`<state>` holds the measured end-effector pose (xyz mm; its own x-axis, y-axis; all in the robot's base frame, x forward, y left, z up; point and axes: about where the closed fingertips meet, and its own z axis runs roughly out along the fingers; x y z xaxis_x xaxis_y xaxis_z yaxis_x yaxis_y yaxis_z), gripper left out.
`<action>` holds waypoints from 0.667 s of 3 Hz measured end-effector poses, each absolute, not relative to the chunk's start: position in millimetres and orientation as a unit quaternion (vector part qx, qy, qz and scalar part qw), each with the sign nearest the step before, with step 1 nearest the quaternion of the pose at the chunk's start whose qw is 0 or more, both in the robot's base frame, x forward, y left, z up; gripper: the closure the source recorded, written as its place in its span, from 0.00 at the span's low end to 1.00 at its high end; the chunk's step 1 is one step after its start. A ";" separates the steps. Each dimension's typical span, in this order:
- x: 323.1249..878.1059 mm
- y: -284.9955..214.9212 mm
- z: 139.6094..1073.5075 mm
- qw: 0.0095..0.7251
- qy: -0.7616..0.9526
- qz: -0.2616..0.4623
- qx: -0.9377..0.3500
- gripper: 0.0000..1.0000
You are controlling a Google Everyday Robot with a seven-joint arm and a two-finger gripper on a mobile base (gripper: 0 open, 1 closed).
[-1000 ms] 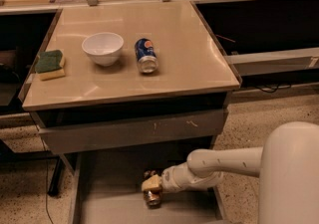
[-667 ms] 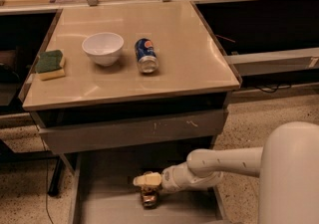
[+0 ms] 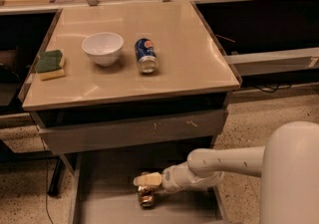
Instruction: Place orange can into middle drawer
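Observation:
The orange can [image 3: 146, 197] rests on the floor of the open middle drawer [image 3: 107, 195], near its middle, partly hidden by the gripper. My gripper [image 3: 147, 180] reaches in from the right on a white arm [image 3: 224, 164] and sits just above the can, with its pale fingers off the can. It looks open and holds nothing.
Above the open drawer is a shut grey drawer front with pale scratches [image 3: 134, 131]. On the beige tabletop [image 3: 189, 63] stand a white bowl [image 3: 102, 47], a blue soda can on its side [image 3: 146, 55] and a green-yellow sponge [image 3: 50, 64]. Shelving and clutter stand behind.
The gripper was down on the orange can; it has let go and risen slightly, leaving the can on the drawer floor.

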<state>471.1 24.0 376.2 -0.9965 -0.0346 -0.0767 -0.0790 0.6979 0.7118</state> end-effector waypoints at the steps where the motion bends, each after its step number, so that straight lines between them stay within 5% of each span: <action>1: 467.1 8.4 405.7 0.059 0.928 0.369 -0.003 0.00; 2: 451.0 -15.9 452.5 0.116 0.937 0.326 0.043 0.00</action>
